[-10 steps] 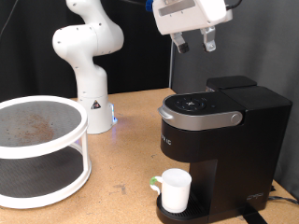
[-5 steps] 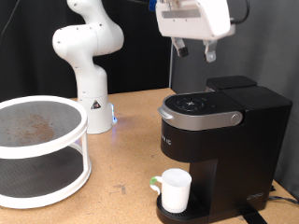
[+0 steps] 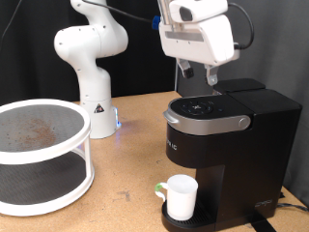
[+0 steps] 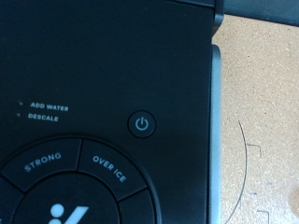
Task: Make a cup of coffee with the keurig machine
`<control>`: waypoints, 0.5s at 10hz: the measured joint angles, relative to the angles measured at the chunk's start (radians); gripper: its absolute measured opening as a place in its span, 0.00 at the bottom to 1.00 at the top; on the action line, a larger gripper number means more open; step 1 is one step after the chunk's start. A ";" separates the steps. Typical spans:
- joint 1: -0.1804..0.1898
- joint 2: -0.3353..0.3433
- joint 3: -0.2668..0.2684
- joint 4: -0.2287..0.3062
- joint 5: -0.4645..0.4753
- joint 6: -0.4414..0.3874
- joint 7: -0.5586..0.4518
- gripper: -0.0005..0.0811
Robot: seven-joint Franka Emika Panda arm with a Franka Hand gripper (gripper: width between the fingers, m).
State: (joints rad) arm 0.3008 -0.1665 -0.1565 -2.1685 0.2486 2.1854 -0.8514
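The black keurig machine (image 3: pixel 227 145) stands at the exterior view's right, lid closed, with its silver-trimmed button panel (image 3: pixel 205 108) on top. The small white cup (image 3: pixel 181 197) sits on the machine's drip tray under the spout. My gripper (image 3: pixel 200 74) hangs just above the button panel, fingers pointing down, nothing visible between them. The wrist view shows the machine's top (image 4: pixel 103 84) close up, with the power button (image 4: pixel 141 124) and the STRONG and OVER ICE buttons; my fingers do not show there.
A white two-tier round rack (image 3: pixel 43 155) stands at the exterior view's left. The white robot base (image 3: pixel 92 68) is at the back. The cup's handle is partly green. The table surface is wood (image 3: pixel 126 164).
My gripper has come down from the top of the exterior view towards the machine's button panel. The cup and the machine have not moved.
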 joint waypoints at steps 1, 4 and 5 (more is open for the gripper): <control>0.000 0.007 -0.004 -0.005 0.017 0.002 -0.023 0.84; 0.000 0.018 -0.005 -0.027 0.048 0.002 -0.061 0.45; 0.000 0.021 -0.005 -0.036 0.055 0.002 -0.066 0.29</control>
State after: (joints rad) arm 0.3008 -0.1454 -0.1619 -2.2043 0.3033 2.1871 -0.9170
